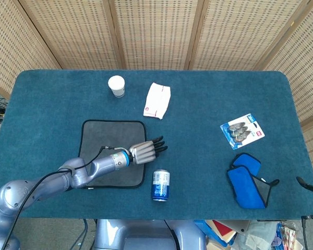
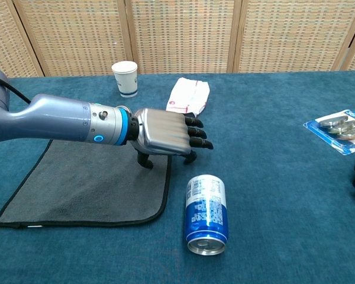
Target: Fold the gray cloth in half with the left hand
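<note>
Blue desk (image 1: pixel 208 172). Gray cloth (image 1: pixel 101 140) lies flat near left, unfolded. Left robot hand (image 2: pixel 165 131) is down at the cloth's right edge, fingers extended, grasping nothing. Soda can (image 2: pixel 206 214) lies just right of the cloth. Risk: hand sweeping right knocks the can rolling, or pinch misses the thin hem.
</note>
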`<state>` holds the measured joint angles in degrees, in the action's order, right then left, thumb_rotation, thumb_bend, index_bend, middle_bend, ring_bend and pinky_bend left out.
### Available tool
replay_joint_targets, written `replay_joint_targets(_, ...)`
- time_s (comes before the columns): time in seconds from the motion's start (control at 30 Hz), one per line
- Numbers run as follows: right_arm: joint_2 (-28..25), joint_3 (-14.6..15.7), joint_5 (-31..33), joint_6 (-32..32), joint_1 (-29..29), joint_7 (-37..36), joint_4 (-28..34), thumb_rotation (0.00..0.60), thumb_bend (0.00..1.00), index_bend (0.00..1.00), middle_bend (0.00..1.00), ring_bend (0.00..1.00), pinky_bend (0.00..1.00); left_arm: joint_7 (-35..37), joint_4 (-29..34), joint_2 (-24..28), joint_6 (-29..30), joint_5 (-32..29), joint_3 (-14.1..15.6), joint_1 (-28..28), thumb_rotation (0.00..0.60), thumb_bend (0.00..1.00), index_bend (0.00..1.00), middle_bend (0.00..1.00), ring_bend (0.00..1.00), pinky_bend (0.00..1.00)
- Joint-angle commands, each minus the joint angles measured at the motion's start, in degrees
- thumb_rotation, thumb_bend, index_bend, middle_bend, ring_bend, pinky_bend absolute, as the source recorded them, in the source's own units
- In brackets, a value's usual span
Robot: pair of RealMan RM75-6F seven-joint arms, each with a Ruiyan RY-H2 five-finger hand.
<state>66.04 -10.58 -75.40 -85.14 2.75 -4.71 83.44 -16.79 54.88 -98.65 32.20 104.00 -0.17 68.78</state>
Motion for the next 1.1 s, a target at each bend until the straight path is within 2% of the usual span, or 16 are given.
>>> replay_joint_targets(0.03, 0.0, 0.0, 0.1, 0.1, 0.0, 0.1, -0.1, 0.600, 0.00, 0.00, 0.00, 0.00, 0.00, -0.5, -0.2, 0.3, 0.2, -0.5, 0.4, -0.1, 0.600, 0.29, 0.37, 0.00, 0.00, 0.00)
replay_joint_targets(0.27, 0.1, 0.0, -0.1, 0.0, 0.1, 0.3, 0.0, 0.600, 0.00, 0.00, 0.00, 0.00, 0.00, -1.1, 0.1, 1.2, 1.7, -1.6, 1.0, -0.8, 0.600, 0.29, 0.43, 0.00, 0.00, 0.00)
replay_joint_targets(0.8, 0.1, 0.2, -0.2, 0.3, 0.1, 0.3, 0.2, 0.600, 0.00, 0.00, 0.00, 0.00, 0.00, -2.0, -1.4, 0.4, 3.4, -3.5, 2.5, -1.1, 0.600, 0.29, 0.44, 0.00, 0.00, 0.00)
replay_joint_targets(1.1, 0.1, 0.2, -0.3, 0.4, 0.2, 0.3, 0.2, 0.600, 0.00, 0.00, 0.00, 0.00, 0.00, -1.5, -2.5, -0.4, 4.8, -3.9, 3.1, -1.0, 0.600, 0.37, 0.48, 0.00, 0.00, 0.00)
